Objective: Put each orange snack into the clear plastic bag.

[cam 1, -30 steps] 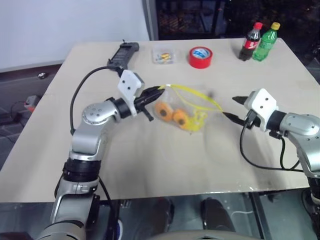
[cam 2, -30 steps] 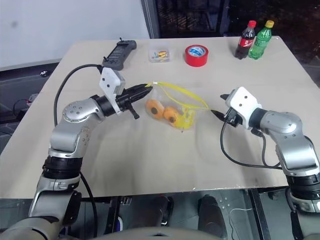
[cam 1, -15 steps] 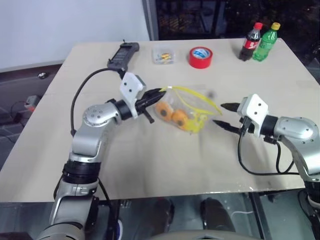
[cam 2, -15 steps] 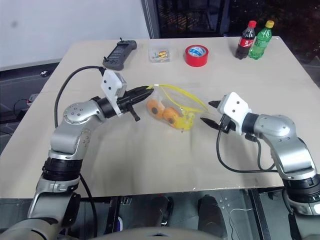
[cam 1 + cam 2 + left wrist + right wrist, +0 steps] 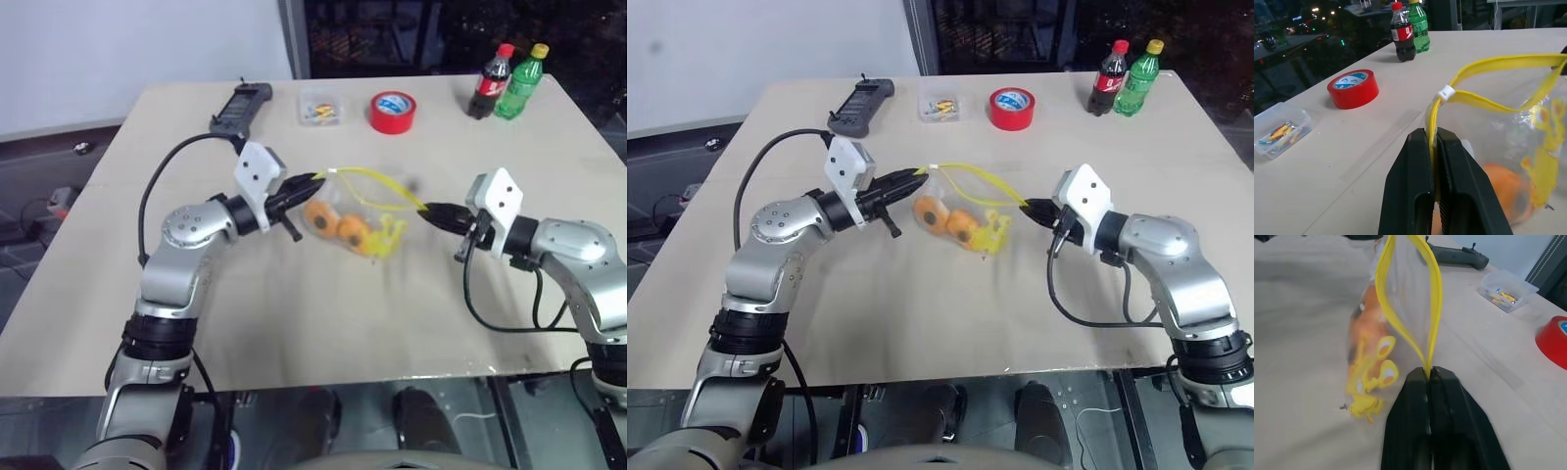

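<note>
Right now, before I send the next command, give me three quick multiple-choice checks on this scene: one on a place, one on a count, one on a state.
1. Where are the orange snacks?
A. Beside the red tape roll
B. Inside the clear plastic bag
C. In the small clear box

2. How many bottles stand at the table's far corner?
A. One
B. Two
C. Three

3. What is the right gripper doing?
A. Shut on the bag's yellow seal strip
B. Open above the table
C. Holding a bottle

B: both show through the clear plastic bag.
B: a cola bottle and a green bottle.
A: the right gripper has its fingers pinched on the yellow seal strip.
</note>
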Available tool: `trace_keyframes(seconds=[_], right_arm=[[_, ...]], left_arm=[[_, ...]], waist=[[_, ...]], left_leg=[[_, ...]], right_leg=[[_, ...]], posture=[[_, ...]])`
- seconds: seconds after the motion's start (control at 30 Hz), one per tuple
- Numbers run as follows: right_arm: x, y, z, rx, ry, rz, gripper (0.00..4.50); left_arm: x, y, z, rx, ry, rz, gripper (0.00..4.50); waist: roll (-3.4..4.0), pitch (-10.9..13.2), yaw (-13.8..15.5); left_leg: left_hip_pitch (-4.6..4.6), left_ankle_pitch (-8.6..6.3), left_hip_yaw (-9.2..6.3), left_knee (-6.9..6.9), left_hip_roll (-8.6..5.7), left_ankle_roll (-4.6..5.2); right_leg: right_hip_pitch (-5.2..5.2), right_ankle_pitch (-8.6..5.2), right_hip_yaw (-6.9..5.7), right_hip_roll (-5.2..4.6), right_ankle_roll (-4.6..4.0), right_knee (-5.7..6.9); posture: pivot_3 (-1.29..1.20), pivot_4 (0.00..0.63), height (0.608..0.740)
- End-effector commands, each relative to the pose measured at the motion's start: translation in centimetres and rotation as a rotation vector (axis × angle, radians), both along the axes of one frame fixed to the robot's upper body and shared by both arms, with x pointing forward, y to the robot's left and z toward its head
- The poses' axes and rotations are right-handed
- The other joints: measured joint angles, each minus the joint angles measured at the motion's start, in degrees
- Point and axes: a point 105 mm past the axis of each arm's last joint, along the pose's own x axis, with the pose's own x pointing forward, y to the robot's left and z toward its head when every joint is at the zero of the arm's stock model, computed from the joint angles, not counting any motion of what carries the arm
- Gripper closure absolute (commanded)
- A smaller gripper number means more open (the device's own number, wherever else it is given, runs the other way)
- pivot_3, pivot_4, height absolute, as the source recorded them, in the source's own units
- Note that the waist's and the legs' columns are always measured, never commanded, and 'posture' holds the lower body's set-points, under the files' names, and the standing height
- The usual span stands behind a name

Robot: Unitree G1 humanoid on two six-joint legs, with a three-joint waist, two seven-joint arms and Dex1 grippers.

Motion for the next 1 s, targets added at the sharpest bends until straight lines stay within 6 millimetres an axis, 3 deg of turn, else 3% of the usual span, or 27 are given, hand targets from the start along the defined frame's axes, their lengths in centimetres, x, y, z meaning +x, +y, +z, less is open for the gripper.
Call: trace_keyframes(seconds=[0.03, 0.17, 0.27, 0.33, 0.4, 0.5, 0.67, 0.73, 0.83, 0.9, 1.0], right_arm=[[1.0, -0.3, 2.4, 0.048, -0.079, -0.037, 4.45], [4.8, -2.5, 5.5, 0.023, -0.267, -0.218, 4.45], [5.5, -3.3, 7.6, -0.010, -0.378, -0.240, 4.45], [5.2, -3.5, 8.2, -0.047, -0.421, -0.223, 4.45], [4.2, -3.5, 6.9, -0.118, -0.422, -0.179, 4.45], [2.2, -3.0, 2.9, -0.247, -0.355, -0.091, 4.45], [0.1, -2.9, -2.3, -0.385, -0.262, -0.013, 4.45], [-1.1, -3.3, -4.0, -0.417, -0.212, 0.003, 3.44], [-2.0, -3.9, -2.2, -0.417, -0.271, -0.055, 2.14], [-2.9, -2.9, -0.4, -0.399, -0.318, -0.023, 2.14], [-3.8, 0.4, 1.7, -0.359, -0.418, 0.053, 2.14]], left_arm=[[-0.2, -0.1, 1.8, -0.015, -0.068, 0.001, 4.50], [2.6, 0.8, 4.2, 0.003, -0.190, 0.108, 4.50], [3.6, 1.1, 5.9, 0.016, -0.270, 0.123, 4.50], [3.4, 1.0, 5.7, 0.044, -0.292, 0.097, 4.50], [2.5, 0.5, 3.5, 0.113, -0.293, 0.051, 4.50], [0.3, -0.6, -1.2, 0.251, -0.279, -0.033, 4.50], [-2.2, -1.9, -4.9, 0.319, -0.253, -0.110, 4.50], [-3.1, -2.2, -5.7, 0.337, -0.244, -0.129, 4.50], [-3.2, -2.1, -5.3, 0.363, -0.280, -0.110, 4.50], [-3.0, -2.0, -4.8, 0.391, -0.317, -0.100, 4.50], [-2.8, -2.3, -4.4, 0.426, -0.371, -0.090, 4.50]], waist=[[0.00, 0.00, -0.09], [0.00, 0.01, -0.01], [-0.01, 0.01, 0.05], [-0.01, 0.00, -0.17], [-0.01, 0.00, -0.32], [0.03, -0.05, -0.45], [0.04, 0.02, -0.35], [0.08, -0.01, 0.06], [0.09, 0.00, 0.40], [0.11, 0.00, 0.23], [0.09, 0.00, -0.26]], left_leg=[[0.00, 0.00, -0.01, 0.00, 0.00, 0.00], [0.02, 0.01, 0.02, 0.01, -0.01, -0.01], [-0.01, 0.01, -0.02, 0.01, -0.02, -0.01], [-0.04, -0.01, -0.01, -0.03, -0.02, 0.01], [-0.08, -0.06, 0.02, -0.25, -0.05, 0.10], [-0.05, -0.08, -0.01, -0.42, -0.05, 0.14], [-0.17, -0.10, 0.02, -0.36, -0.07, 0.18], [0.07, -0.09, 0.04, -0.28, -0.06, 0.15], [0.23, -0.08, 0.04, -0.29, -0.07, 0.13], [0.23, -0.07, 0.04, -0.25, -0.07, 0.12], [0.25, -0.06, 0.08, -0.23, -0.04, 0.10]], right_leg=[[0.00, 0.00, 0.00, 0.00, 0.00, 0.00], [0.00, 0.02, 0.00, 0.01, -0.01, 0.06], [-0.01, 0.02, -0.08, 0.01, -0.02, 0.03], [-0.01, 0.02, -0.06, -0.01, -0.02, -0.09], [-0.04, 0.02, -0.04, -0.09, -0.02, -0.38], [-0.04, 0.01, -0.09, -0.10, -0.03, -0.61], [-0.19, 0.03, -0.06, -0.10, -0.02, -0.52], [-0.04, 0.03, -0.02, -0.09, -0.02, -0.24], [0.06, 0.03, -0.01, -0.10, -0.02, -0.10], [0.05, 0.04, -0.01, -0.08, 0.00, -0.05], [0.04, 0.05, 0.04, -0.05, 0.03, -0.04]], posture=[[0.00, 0.150, 0.740], [0.00, 0.150, 0.740], [0.00, 0.150, 0.740], [0.00, 0.150, 0.740], [0.00, 0.150, 0.740], [0.00, 0.150, 0.740], [0.00, 0.150, 0.740], [0.00, 0.150, 0.740], [0.00, 0.150, 0.740], [0.00, 0.150, 0.740], [0.00, 0.150, 0.740]])
